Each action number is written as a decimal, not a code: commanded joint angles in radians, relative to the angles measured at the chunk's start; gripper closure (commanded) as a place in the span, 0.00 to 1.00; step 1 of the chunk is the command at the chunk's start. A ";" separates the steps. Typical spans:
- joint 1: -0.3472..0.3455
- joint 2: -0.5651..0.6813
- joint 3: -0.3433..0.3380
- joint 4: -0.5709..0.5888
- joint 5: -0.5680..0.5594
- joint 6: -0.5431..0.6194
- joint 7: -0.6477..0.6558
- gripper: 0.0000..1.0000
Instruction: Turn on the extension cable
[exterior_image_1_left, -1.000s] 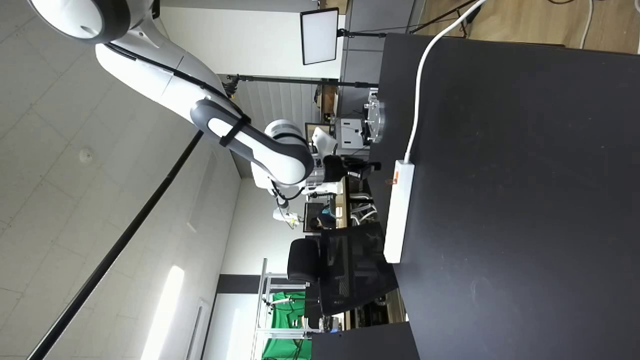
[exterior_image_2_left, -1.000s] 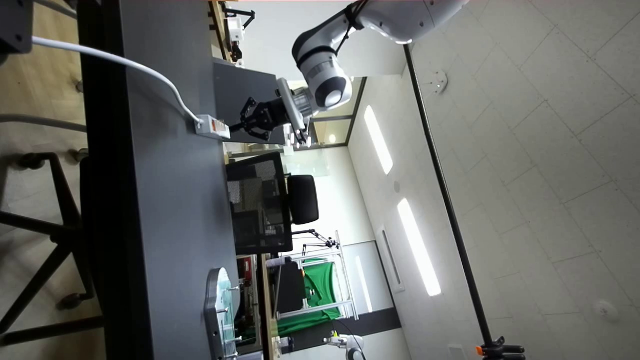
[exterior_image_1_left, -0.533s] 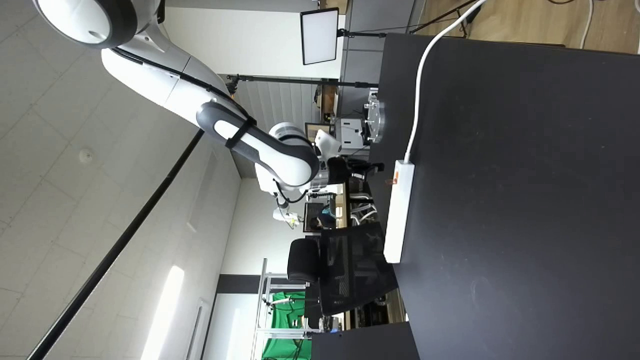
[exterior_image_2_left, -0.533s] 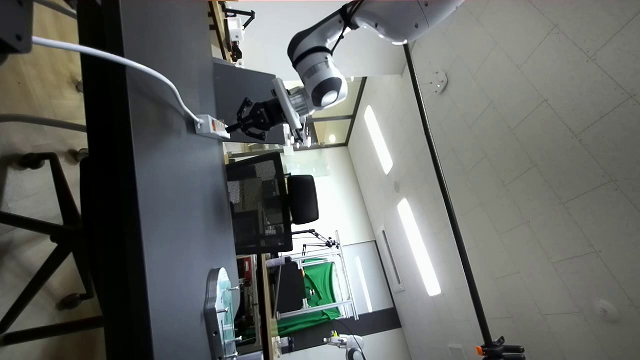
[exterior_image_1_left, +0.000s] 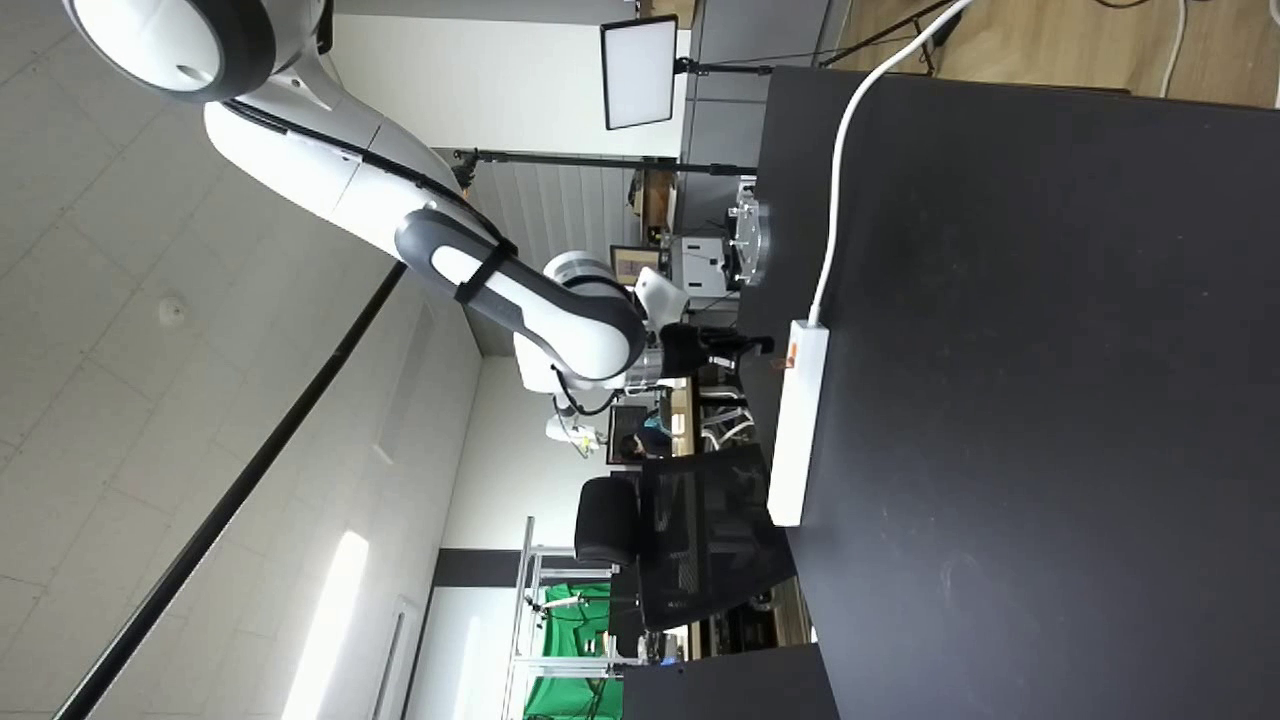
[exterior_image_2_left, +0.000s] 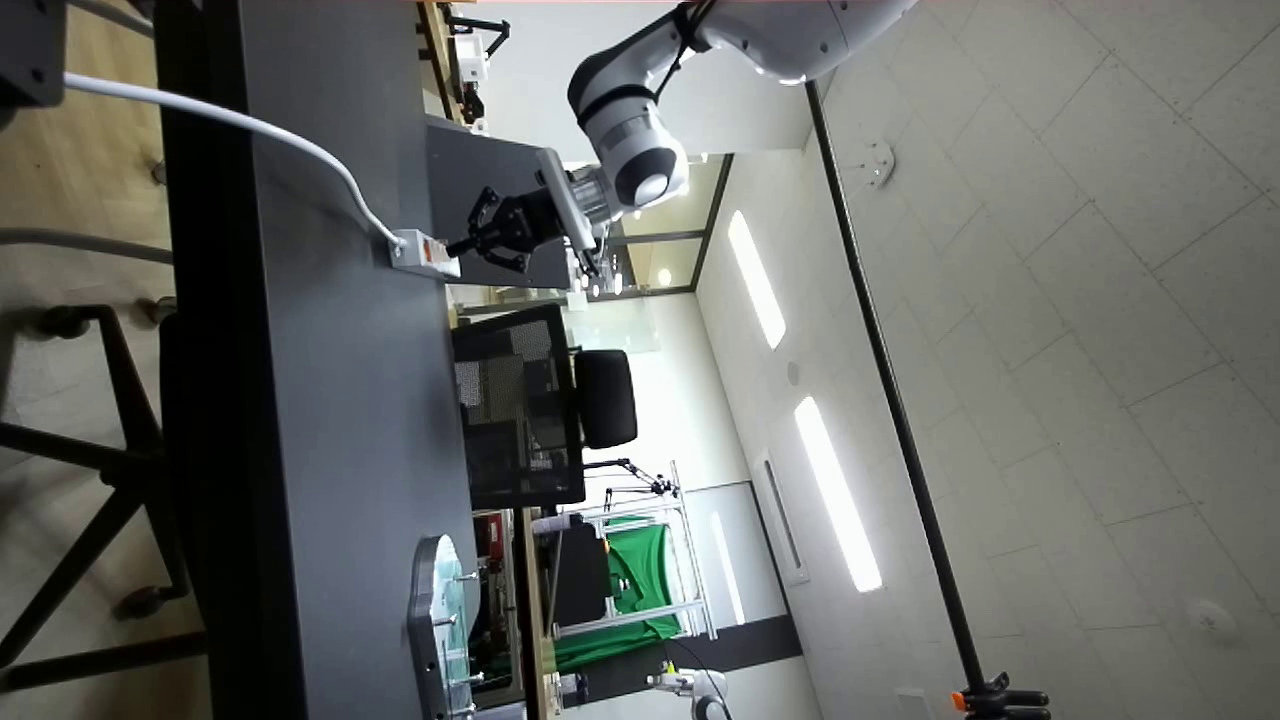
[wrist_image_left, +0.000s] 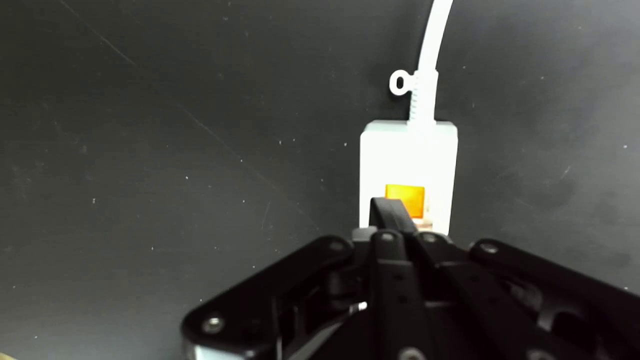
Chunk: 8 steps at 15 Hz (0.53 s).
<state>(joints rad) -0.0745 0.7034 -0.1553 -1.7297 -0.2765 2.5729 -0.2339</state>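
Note:
The extension cable is a white power strip (exterior_image_1_left: 798, 430) lying on the dark table, also seen in an exterior view (exterior_image_2_left: 412, 258) and in the wrist view (wrist_image_left: 400, 155). Its white cord (wrist_image_left: 434, 40) leaves one end. An orange switch (wrist_image_left: 407, 196) sits near that cord end and shows in an exterior view (exterior_image_2_left: 434, 250). My gripper (wrist_image_left: 387, 202) is shut and empty, its fingertips together over the switch's lower left corner, hiding part of it. In an exterior view the gripper (exterior_image_1_left: 768, 346) shows a small gap to the strip. I cannot tell whether it touches.
The dark table (exterior_image_1_left: 1050, 400) carries the strip. A round clear plate with metal posts (exterior_image_2_left: 445, 620) stands on the table, also in an exterior view (exterior_image_1_left: 750, 235). A black chair (exterior_image_2_left: 520, 405) stands behind the table. Both exterior views are turned sideways.
My shut gripper has moved a little closer to the strip and along it toward the orange switch at the cord end. The strip and cord have not moved.

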 joint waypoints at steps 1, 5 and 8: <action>0.002 0.011 0.001 0.012 -0.012 0.024 0.035 1.00; 0.006 0.025 0.001 0.010 -0.011 0.041 0.041 1.00; -0.004 0.023 0.010 0.003 -0.007 0.025 0.022 0.99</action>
<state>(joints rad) -0.0701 0.7266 -0.1536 -1.7297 -0.2762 2.6017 -0.2156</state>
